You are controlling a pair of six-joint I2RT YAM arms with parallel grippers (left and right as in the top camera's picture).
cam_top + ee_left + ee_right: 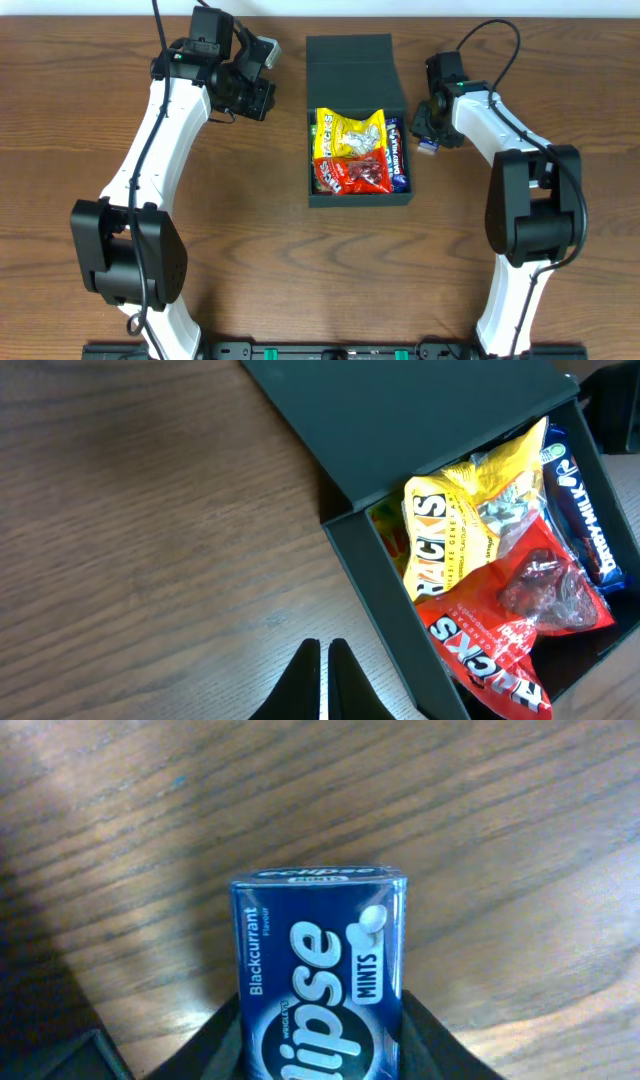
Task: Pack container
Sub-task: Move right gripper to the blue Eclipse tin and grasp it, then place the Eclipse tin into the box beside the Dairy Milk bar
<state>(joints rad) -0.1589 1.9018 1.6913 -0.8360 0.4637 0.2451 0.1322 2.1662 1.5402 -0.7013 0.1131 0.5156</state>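
The right tool [320, 1055] pinches a blue mint box [320, 970] over the counter [500, 840]. The left tool [324, 678], pressed together, hovers beside the open container [370, 595], which holds snack packets [480, 560].

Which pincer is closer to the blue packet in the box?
Right. The right pincer is just outside the box, beside the blue packet; the left pincer is on the box's other side.

The container [350, 60] is open; inside it lie a yellow packet [350, 133], a red packet [355, 176] and a blue bar [398, 158]. Just right of it, the right gripper [431, 138] grips a small blue box [428, 148].
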